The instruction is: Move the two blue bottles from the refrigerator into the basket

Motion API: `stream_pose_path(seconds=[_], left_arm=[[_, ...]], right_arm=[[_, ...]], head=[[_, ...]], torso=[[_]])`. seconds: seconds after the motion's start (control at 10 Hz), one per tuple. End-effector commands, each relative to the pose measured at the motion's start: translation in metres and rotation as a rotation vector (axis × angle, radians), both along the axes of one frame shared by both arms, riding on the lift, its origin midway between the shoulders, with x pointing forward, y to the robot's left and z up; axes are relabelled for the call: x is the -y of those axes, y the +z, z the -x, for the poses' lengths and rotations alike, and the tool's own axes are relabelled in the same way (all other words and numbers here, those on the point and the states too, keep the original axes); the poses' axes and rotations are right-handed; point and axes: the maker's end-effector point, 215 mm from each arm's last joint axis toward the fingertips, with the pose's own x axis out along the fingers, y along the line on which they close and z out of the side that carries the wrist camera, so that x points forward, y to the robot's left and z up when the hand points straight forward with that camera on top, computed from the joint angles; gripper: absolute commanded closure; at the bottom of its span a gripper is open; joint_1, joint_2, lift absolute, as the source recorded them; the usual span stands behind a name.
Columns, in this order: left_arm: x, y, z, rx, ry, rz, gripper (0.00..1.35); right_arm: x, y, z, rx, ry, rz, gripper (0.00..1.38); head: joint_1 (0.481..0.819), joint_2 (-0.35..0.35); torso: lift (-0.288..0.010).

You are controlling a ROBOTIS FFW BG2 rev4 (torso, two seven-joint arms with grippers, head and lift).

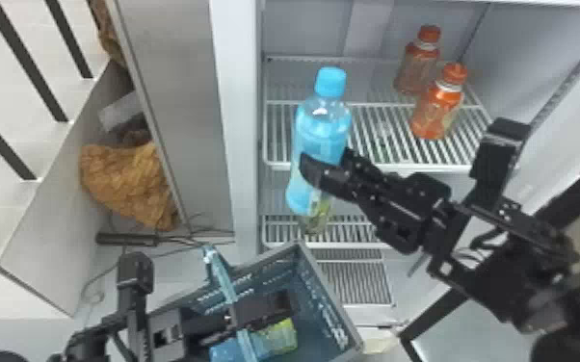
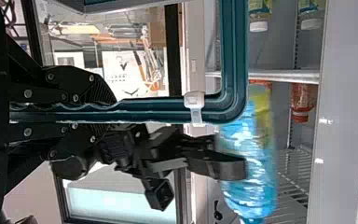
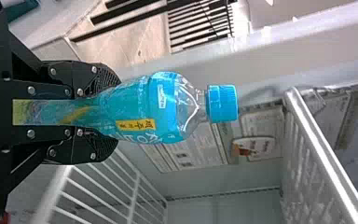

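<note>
In the head view my right gripper [image 1: 325, 175] is shut on a blue bottle [image 1: 322, 130], held upright in front of the refrigerator shelves. The right wrist view has this bottle [image 3: 163, 107] between the fingers of my right gripper [image 3: 98, 112], cap pointing away from the wrist. My left gripper [image 1: 265, 308] is over the basket [image 1: 330, 308] in the head view. In the left wrist view that gripper [image 2: 107, 109] is closed around the basket's teal handle [image 2: 214, 109]. Inside the basket lies another blue bottle [image 1: 265, 342], partly hidden by the left arm and handle.
Two orange bottles [image 1: 436, 108] stand on the upper wire shelf [image 1: 385, 166], right of the held bottle. A greenish bottle [image 1: 315, 224] is partly hidden behind it, lower down. The refrigerator's side wall [image 1: 238, 144] rises left of the shelves, behind the basket.
</note>
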Motion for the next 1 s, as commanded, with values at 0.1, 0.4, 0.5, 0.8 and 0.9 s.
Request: stream_pose_path(seconds=[0.1,0.4,0.5,0.8,0.9], left_arm=[[0.000,0.000,-0.001,0.001,0.001,-0.003,1.20],[0.000,0.000,-0.001,0.003,0.000,-0.005,1.20],[0.000,0.000,-0.001,0.003,-0.002,-0.004,1.20],[-0.001,0.000,-0.002,0.004,0.005,-0.001,1.20],[0.000,0.002,-0.004,0.011,0.002,-0.002,1.20]], right_arm=[[0.000,-0.009,0.029,-0.057,0.018,-0.003,1.28],[0.007,-0.044,0.056,-0.167,0.021,0.017,1.28],[0.013,-0.057,0.062,-0.209,0.015,0.020,1.28],[-0.001,-0.079,0.088,-0.307,0.057,-0.018,1.28],[-0.003,-0.082,0.090,-0.321,0.063,-0.024,1.28]], head=[[0.695,-0.089],[0.695,-0.096],[0.695,-0.100],[0.695,-0.119],[0.695,-0.111]], torso=[[-0.010],[-0.010],[-0.010],[-0.010],[-0.010]])
